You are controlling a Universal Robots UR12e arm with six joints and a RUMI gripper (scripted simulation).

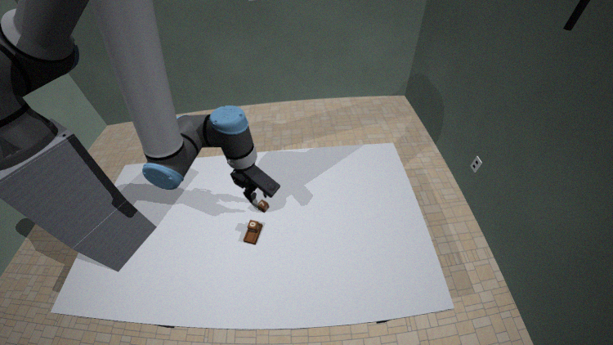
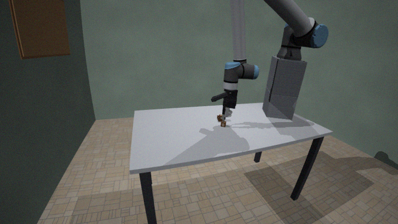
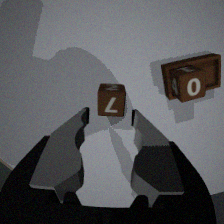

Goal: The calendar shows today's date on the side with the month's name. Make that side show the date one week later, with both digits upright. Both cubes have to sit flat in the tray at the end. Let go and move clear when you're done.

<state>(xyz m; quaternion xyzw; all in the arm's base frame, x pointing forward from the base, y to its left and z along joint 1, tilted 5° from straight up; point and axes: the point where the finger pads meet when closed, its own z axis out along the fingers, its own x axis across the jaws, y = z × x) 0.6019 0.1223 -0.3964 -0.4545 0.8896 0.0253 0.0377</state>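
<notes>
A loose brown cube (image 1: 263,205) (image 2: 223,124) (image 3: 111,101) is on the table outside the tray. In the wrist view its large face shows an upside-down 7, and a face beyond it carries a mark too foreshortened to read. My gripper (image 1: 261,199) (image 3: 110,109) is partly open and points down at this cube, its fingertips at either side with gaps. A second cube (image 1: 252,225) (image 3: 188,85) sits at one end of the brown tray (image 1: 251,238) (image 3: 213,76), with a 0 facing up. The tray's other end is vacant. The month's name is not legible.
The white table (image 1: 342,257) (image 2: 166,133) carries everything. The arm's grey pedestal (image 1: 98,222) (image 2: 285,88) stands at one side of it. The tray lies close to the loose cube and the fingers, right of them in the wrist view.
</notes>
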